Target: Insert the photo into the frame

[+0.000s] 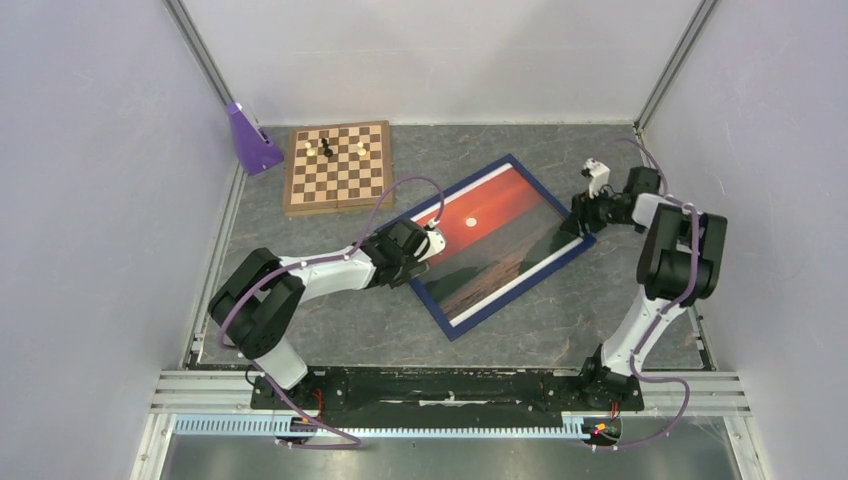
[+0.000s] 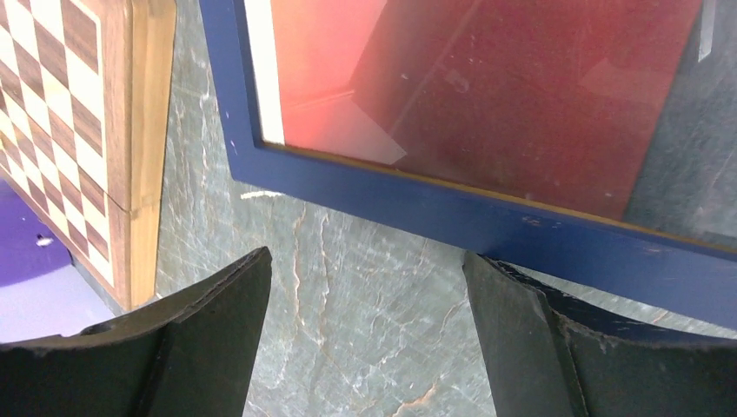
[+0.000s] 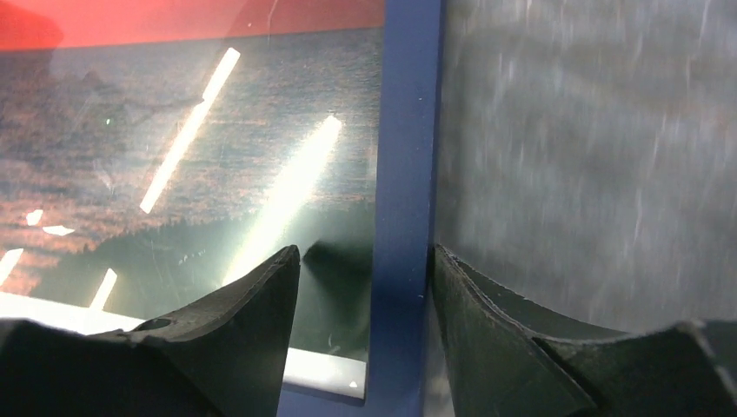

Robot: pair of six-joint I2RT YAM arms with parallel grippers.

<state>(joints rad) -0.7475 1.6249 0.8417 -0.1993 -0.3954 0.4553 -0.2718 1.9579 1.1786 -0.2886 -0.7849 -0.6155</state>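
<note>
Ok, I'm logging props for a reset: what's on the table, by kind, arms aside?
Frame: 1
Photo: 1
Chessboard: 1
Chess pieces: 3
Purple block: 1
Total: 7

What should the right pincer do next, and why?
Probably open the right pincer to release the thin dark blue rectangular picture frame. It straddles the frame's edge, and the red sunset photo print already sits inside.
</note>
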